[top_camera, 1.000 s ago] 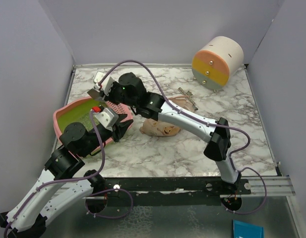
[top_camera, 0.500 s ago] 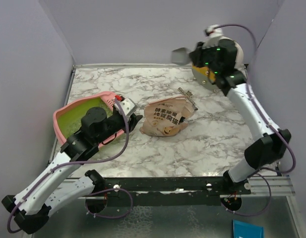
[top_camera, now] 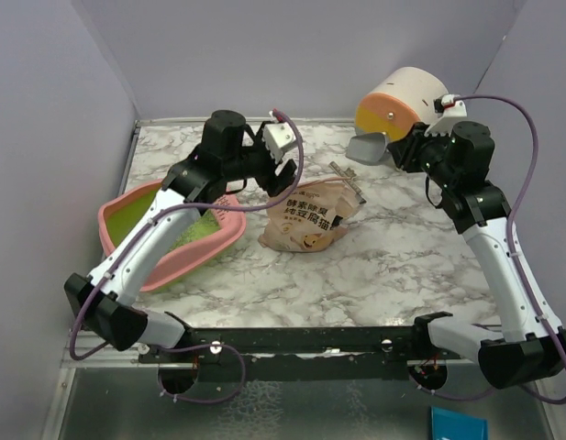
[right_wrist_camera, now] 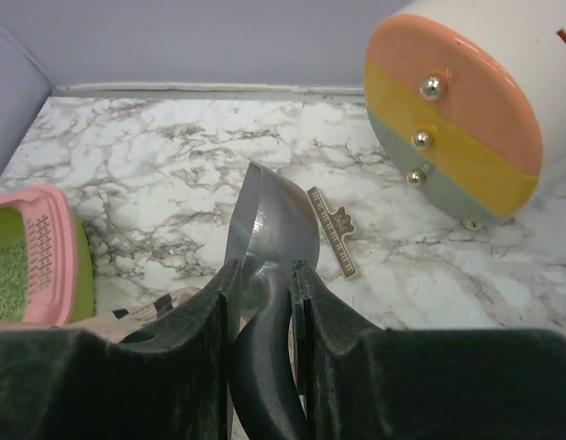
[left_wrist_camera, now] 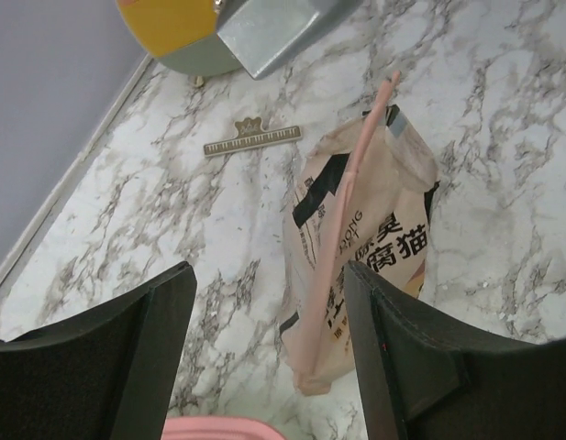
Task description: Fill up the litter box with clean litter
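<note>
The pink litter box [top_camera: 116,218] with its yellow-green inside lies at the left; a grainy layer of litter [right_wrist_camera: 7,286] shows on its floor. The tan pouch [top_camera: 309,216] printed with black text lies on the marble to its right. My left gripper [top_camera: 284,174] hovers over the pouch's left end, open. In the left wrist view the pouch [left_wrist_camera: 379,234] lies between the wide-apart fingers [left_wrist_camera: 420,357], nearer the right one. My right gripper [top_camera: 404,151] is at the back right, shut on the handle of a grey metal scoop [right_wrist_camera: 278,220].
A round cream, orange and yellow drawer unit [top_camera: 397,103] stands at the back right, just behind the scoop [top_camera: 368,147]. A small tan comb-like clip [top_camera: 348,180] lies behind the pouch. The purple walls close in the table on three sides.
My left gripper has left the litter box rim, opened wide and swung right to the pouch. My right arm carried the scoop from over the box to the back right.
</note>
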